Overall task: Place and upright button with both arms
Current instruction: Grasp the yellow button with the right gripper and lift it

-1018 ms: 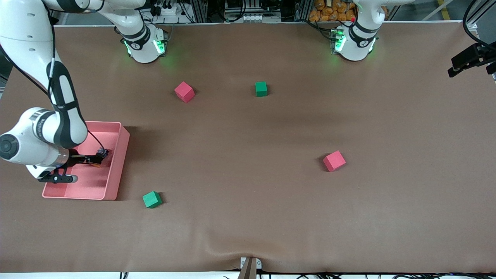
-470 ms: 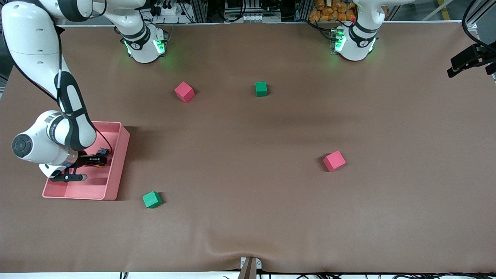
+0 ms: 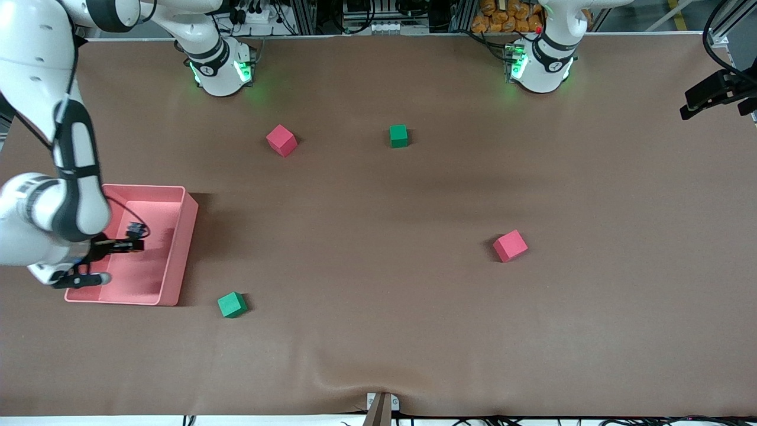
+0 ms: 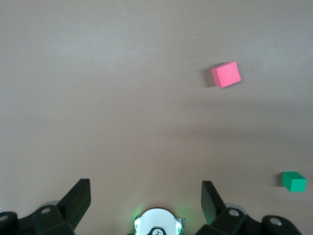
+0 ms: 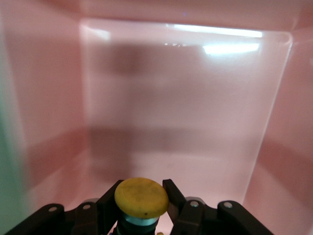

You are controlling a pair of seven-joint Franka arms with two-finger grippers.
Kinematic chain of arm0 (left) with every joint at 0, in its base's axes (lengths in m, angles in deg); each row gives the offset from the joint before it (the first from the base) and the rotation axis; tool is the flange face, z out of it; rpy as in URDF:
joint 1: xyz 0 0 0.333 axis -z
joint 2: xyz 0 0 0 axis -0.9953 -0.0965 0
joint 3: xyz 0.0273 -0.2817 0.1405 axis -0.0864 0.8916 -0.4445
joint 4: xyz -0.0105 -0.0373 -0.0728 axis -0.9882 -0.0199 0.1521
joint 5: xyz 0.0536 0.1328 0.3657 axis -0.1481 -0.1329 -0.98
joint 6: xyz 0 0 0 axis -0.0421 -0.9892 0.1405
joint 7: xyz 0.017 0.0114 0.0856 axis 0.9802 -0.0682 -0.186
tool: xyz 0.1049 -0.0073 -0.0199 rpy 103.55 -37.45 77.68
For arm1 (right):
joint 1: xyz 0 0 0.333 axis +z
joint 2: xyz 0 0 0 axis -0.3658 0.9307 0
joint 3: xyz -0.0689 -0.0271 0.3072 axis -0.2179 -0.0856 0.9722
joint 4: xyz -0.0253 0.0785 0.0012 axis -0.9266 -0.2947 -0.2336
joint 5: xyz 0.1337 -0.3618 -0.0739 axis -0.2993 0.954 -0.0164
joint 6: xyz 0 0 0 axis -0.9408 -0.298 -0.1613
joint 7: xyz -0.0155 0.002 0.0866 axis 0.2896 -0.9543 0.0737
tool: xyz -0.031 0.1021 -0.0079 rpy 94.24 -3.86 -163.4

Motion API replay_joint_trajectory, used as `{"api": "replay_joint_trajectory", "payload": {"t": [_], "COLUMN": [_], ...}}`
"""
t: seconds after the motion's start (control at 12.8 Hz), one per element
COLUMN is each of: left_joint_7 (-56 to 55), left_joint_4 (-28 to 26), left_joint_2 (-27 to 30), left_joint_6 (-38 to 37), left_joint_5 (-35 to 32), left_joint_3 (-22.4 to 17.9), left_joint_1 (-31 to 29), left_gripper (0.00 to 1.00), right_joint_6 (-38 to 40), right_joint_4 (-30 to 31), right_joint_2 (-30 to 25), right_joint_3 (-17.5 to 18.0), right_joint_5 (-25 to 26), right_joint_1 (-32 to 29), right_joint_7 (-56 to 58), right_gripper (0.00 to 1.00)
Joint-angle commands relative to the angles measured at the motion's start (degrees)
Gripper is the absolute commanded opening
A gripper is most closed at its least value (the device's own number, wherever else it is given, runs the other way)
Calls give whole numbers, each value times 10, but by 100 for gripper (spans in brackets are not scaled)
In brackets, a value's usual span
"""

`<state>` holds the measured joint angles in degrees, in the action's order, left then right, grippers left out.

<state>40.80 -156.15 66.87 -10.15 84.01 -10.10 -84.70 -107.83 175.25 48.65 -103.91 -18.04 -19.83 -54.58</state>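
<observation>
Landmark: pink tray [image 3: 177, 248], resting on the brown worktop [image 3: 378, 307] at the right arm's end.

Right arm [image 3: 65, 160]: reaches from its base over the tray. Right pincer [image 3: 135, 242]: positioned over the tray interior, fingers [image 5: 173, 198] clamped on the button [image 5: 141, 197]. Button: held above the tray floor, clear of it, round yellow-orange cap toward the wrist camera, dark body between the fingers. Not identifiable in the front view among the dark pincer parts. Tray interior below the button: bare pink floor and walls [image 5: 181, 112].

Left arm [image 3: 547, 53]: waiting, raised over the worktop at the left arm's end, well apart from the tray; base, lower links and pincer visible in the front view. Left pincer [image 4: 145, 200]: fingers spread wide apart, holding nothing, bare worktop between them.

Cubes on the worktop, located relative to the tray:
- Green cube [image 3: 232, 305]: near the tray's corner closest to the front camera, just toward the left arm's end, not touching.
- Red cube [image 3: 281, 140]: farther from the front camera than the tray, apart from it.
- Green cube [image 3: 398, 135]: farther from the front camera than the tray, more toward the left arm's end than the red cube beside it.
- Red cube [image 3: 510, 245]: well apart from the tray, toward the left arm's end.
</observation>
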Motion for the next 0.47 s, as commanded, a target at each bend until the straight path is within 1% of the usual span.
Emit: {"api": "replay_joint_trajectory", "payload": {"t": [0.0,0.08,0.16,0.24,0.31,0.39], "left_joint_7": [-1,-1,-2,-2,-2,-2], "left_joint_4": [3,4,4,4,5,3], "left_joint_2": [-2,-2,-2,-3,-4,-4], "left_joint_6": [-8,-8,-8,-7,-7,-7], "left_joint_5": [2,2,2,3,2,2], "left_joint_3": [2,2,2,2,2,2], "left_joint_1": [-1,-1,-1,-1,-1,-2], "left_gripper": [100,100,100,100,100,100], "right_joint_6": [125,152,156,149,123,73], "right_joint_4": [-116,-144,-155,-157,-165,-168], "right_joint_2": [4,5,5,7,13,24], "right_joint_3": [-9,-2,11,32,56,82], "right_joint_5": [-6,-12,-16,-21,-24,-24], "right_joint_1": [55,78,108,137,165,183], "right_joint_7": [-109,-143,-179,-226,-288,-330], "right_gripper": [0,0,0,0,0,0]}}
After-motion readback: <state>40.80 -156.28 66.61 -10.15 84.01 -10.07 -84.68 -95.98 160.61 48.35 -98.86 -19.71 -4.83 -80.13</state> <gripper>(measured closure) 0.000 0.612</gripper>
